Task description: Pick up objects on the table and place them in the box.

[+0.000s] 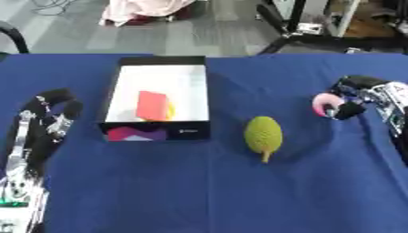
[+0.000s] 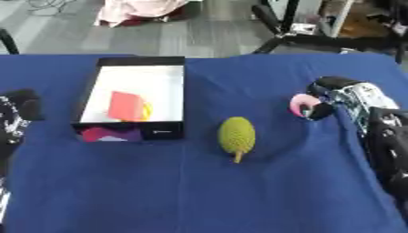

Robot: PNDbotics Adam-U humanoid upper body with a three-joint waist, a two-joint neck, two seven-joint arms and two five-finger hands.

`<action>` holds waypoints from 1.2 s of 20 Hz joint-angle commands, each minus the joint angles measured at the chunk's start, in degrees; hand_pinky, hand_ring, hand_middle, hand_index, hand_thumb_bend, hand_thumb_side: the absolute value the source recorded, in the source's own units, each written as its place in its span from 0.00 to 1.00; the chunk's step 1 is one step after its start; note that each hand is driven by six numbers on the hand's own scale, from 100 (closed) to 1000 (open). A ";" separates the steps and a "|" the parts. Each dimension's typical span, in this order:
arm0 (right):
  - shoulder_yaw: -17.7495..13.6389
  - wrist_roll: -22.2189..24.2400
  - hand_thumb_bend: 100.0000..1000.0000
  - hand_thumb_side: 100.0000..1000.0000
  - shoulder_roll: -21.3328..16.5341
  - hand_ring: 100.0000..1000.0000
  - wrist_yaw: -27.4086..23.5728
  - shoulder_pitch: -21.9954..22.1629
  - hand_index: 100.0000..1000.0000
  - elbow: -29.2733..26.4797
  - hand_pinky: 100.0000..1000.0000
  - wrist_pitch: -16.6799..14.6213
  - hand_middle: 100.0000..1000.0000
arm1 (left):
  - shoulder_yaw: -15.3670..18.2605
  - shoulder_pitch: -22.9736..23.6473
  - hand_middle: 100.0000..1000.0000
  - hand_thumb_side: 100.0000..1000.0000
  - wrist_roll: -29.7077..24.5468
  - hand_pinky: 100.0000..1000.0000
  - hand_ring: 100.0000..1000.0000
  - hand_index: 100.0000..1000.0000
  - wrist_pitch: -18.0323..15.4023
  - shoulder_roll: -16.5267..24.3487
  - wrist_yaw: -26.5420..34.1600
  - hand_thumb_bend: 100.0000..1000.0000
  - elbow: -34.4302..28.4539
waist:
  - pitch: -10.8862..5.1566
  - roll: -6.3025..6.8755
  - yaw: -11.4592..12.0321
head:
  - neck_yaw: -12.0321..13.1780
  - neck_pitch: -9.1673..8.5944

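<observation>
Presently, at the far left of my view, the left hand [image 1: 49, 113] is held above the blue desk [image 1: 199, 191], its black fingers [image 1: 70, 108] pointing away from me and relaxed, holding nothing. It sits well apart from the box [image 1: 157, 132].

Moving right: the box is black outside and white inside, open at the top, standing upright on the desk left of centre. Inside it I see a red flat item [image 1: 151, 105] lying over a yellow item [image 1: 169, 110]; I cannot make out what either one is. A pink and purple pattern shows on the near outer wall.

Right of the box, just beyond its near right corner and not touching it, a yellow-green bumpy fruit [image 1: 263, 134] lies on the desk, stem end toward me.

Further right, near the desk's right edge, the right hand [image 2: 341, 98] comes in from the side. Its fingers [image 2: 320, 110] are curled round a pink object [image 2: 300, 104]. I cannot tell whether the pink object is off the desk or resting on it.
</observation>
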 commanded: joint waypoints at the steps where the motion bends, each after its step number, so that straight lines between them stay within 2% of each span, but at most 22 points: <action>1: 0.57 -4.53 0.00 0.23 -1.17 0.72 -0.15 -2.23 0.34 -4.01 0.91 -0.26 0.25 | 0.25 -0.35 0.61 0.58 0.06 0.60 0.86 0.71 0.10 1.19 0.06 0.74 -1.07 | -1.11 0.22 -0.01 | -0.18 -0.11; 3: 1.48 -5.67 0.00 0.18 0.07 0.71 -2.64 -3.64 0.33 -5.88 0.91 -1.57 0.24 | 0.18 -0.32 0.61 0.58 0.01 0.60 0.86 0.71 0.10 1.18 0.10 0.74 -1.06 | -1.16 0.24 0.06 | -0.30 -0.11; 8: 4.86 -5.25 0.00 0.11 4.96 0.68 -9.08 -8.54 0.32 -8.69 0.88 -4.97 0.22 | -0.10 -0.33 0.61 0.58 -0.27 0.60 0.86 0.71 0.07 1.01 0.19 0.74 -1.02 | -1.20 0.38 0.60 | -0.85 -0.11; 10: 5.95 -4.66 0.00 0.10 7.26 0.67 -11.03 -10.23 0.32 -9.26 0.88 -5.59 0.22 | -0.20 -0.38 0.61 0.58 -0.38 0.60 0.86 0.71 0.05 0.90 0.24 0.74 -1.02 | -1.16 0.49 0.84 | -1.09 -0.11; 13: 6.49 -4.09 0.00 0.09 8.11 0.67 -12.30 -10.92 0.32 -9.65 0.87 -5.59 0.22 | -0.24 -0.42 0.61 0.58 -0.45 0.60 0.86 0.71 0.05 0.84 0.27 0.74 -1.03 | -1.13 0.56 0.93 | -1.25 -0.11; 15: 7.99 -3.88 0.00 0.08 9.87 0.66 -13.36 -12.64 0.33 -10.06 0.87 -6.38 0.22 | -0.83 -0.91 0.61 0.58 -0.91 0.60 0.86 0.71 -0.03 0.26 0.44 0.74 -1.11 | -0.82 1.03 2.39 | -2.84 -0.11; 20: 8.98 -6.24 0.00 0.07 16.67 0.65 -11.32 -15.19 0.36 -5.46 0.86 -6.50 0.25 | -1.42 -1.31 0.61 0.58 -1.52 0.60 0.87 0.71 -0.11 -0.27 0.68 0.74 -1.11 | -0.56 1.25 3.81 | -4.15 -0.11; 22: 9.25 -7.80 0.00 0.08 19.65 0.67 -9.54 -15.51 0.45 -4.05 0.87 -6.37 0.33 | -1.52 -1.42 0.61 0.58 -1.66 0.60 0.86 0.71 -0.17 -0.42 0.69 0.74 -1.12 | -0.53 1.28 4.00 | -4.32 -0.11; 23: 9.44 -8.32 0.00 0.08 21.14 0.67 -8.61 -15.58 0.45 -3.38 0.87 -6.36 0.33 | -1.50 -1.47 0.61 0.58 -1.67 0.60 0.86 0.71 -0.19 -0.48 0.69 0.74 -1.11 | -0.52 1.29 4.00 | -4.31 -0.11; 24: 9.62 -8.67 0.00 0.08 22.42 0.69 -7.68 -15.59 0.55 -2.80 0.88 -6.43 0.40 | -1.48 -1.51 0.61 0.58 -1.66 0.60 0.86 0.71 -0.22 -0.52 0.69 0.74 -1.11 | -0.52 1.28 4.00 | -4.31 -0.11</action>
